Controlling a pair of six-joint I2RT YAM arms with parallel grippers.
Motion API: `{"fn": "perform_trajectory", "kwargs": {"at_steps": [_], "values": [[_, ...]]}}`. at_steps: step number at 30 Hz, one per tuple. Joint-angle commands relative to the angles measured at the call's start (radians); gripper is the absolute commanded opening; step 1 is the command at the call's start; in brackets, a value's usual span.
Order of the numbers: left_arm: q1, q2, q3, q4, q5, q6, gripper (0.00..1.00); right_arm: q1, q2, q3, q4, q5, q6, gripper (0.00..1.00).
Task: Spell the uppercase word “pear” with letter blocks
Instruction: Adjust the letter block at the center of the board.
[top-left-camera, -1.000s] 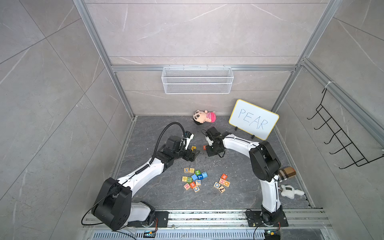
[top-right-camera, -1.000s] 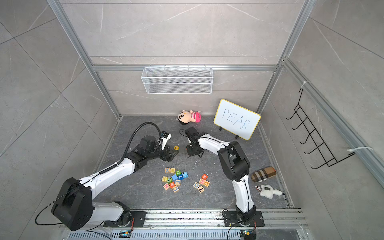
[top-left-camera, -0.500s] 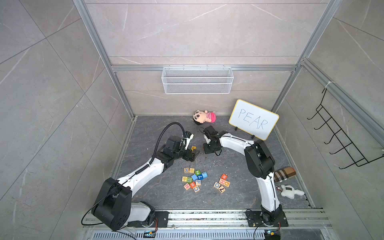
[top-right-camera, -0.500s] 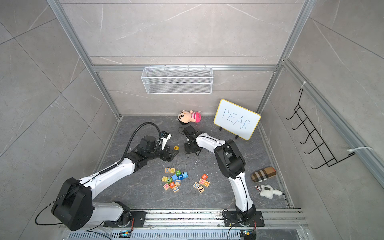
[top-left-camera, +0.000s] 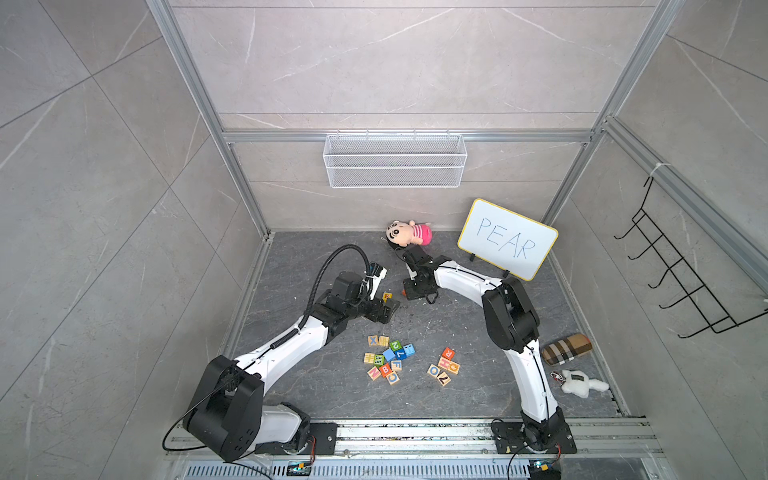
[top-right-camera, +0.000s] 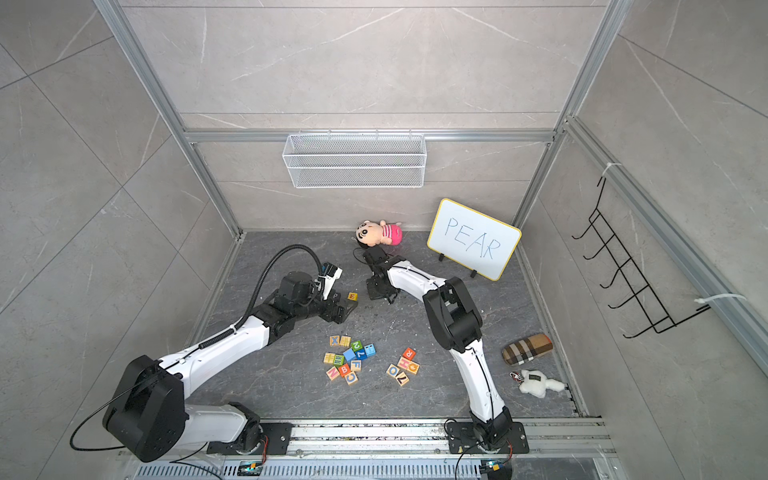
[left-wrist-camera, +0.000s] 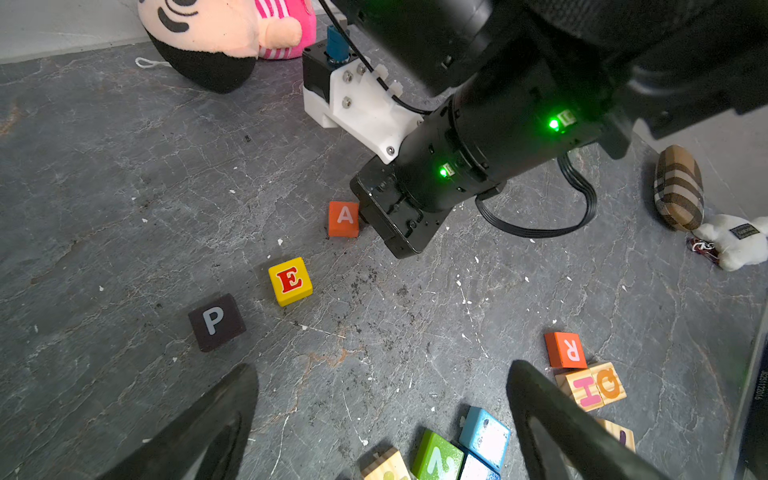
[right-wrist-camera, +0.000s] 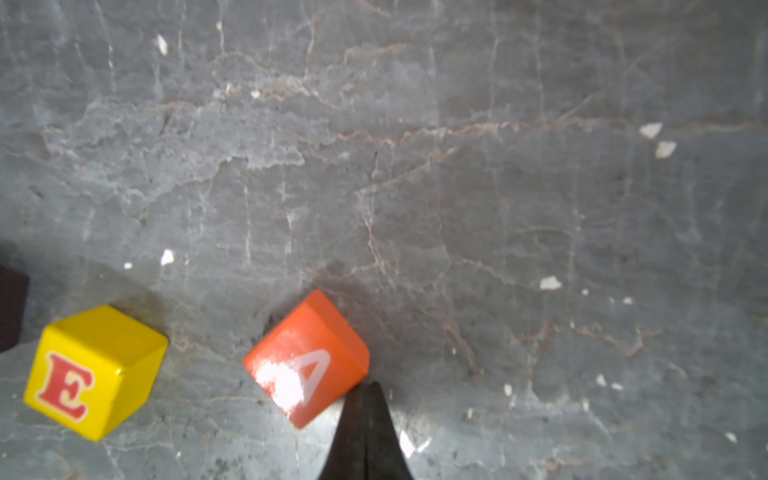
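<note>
Three blocks, black P, yellow E and orange A, lie in a loose diagonal row on the table. The red R sits apart, touching wooden cubes. The right claw, closed, touches A's edge. The left claw gapes empty.

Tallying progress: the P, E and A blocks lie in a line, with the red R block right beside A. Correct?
No. The R block lies apart from the A block, beside the wooden H block, per the left wrist view.
</note>
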Motion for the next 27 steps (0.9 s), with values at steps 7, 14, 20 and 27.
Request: {"fn": "perform_trajectory", "kwargs": {"at_steps": [7,14,20,27], "values": [[0.004,-0.029,0.017,-0.003,-0.008,0.007,0.96,-0.004,0.086,0.185,-0.103,0.032,-0.013,0.03],[0.005,-0.041,0.014,-0.007,-0.011,0.010,0.97,0.007,-0.010,0.146,-0.130,0.061,0.053,0.41],[0.004,-0.025,0.019,-0.003,-0.002,0.013,0.96,0.049,0.029,0.186,-0.180,0.059,0.071,0.55],[0.004,-0.034,0.013,-0.007,-0.002,0.014,0.96,0.058,0.082,0.263,-0.209,0.076,0.086,0.65]]}}
